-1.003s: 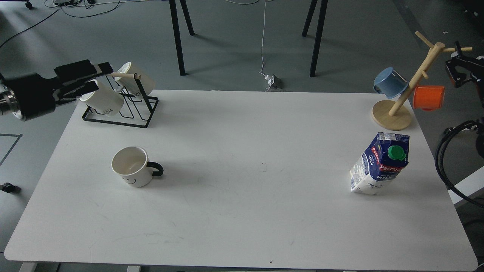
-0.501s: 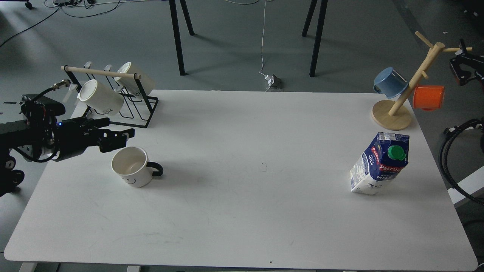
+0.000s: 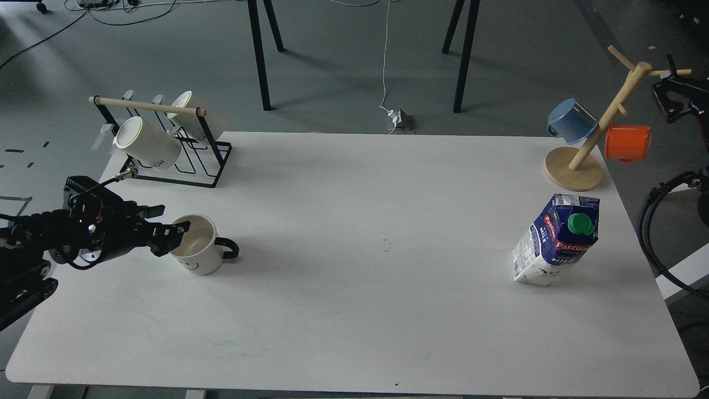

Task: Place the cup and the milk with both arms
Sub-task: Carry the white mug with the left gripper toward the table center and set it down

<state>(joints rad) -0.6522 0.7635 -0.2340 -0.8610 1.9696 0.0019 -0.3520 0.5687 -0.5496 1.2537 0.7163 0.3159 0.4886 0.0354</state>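
Observation:
The cup (image 3: 198, 250), a white mug with a black handle pointing right and a small smiley face, stands upright on the left part of the white table (image 3: 354, 310). My left gripper (image 3: 177, 218) comes in from the left at the cup's left rim. Its fingers are spread open, and the nearer fingertip (image 3: 183, 227) overlaps the rim. The milk (image 3: 556, 244), a blue-and-white Pascual carton with a green cap, stands on the right part of the table. My right gripper (image 3: 669, 95) is dark and small at the far right edge, high above and behind the milk.
A black wire rack (image 3: 183, 166) with two cream mugs stands at the back left. A wooden mug tree (image 3: 576, 166) with a blue cup (image 3: 570, 121) and an orange cup (image 3: 627, 143) stands at the back right. Black cables (image 3: 653, 233) hang off the right edge.
My left arm has come down from the rack at the back left to the cup's left rim. The right gripper has barely moved. Cup and milk have not moved.

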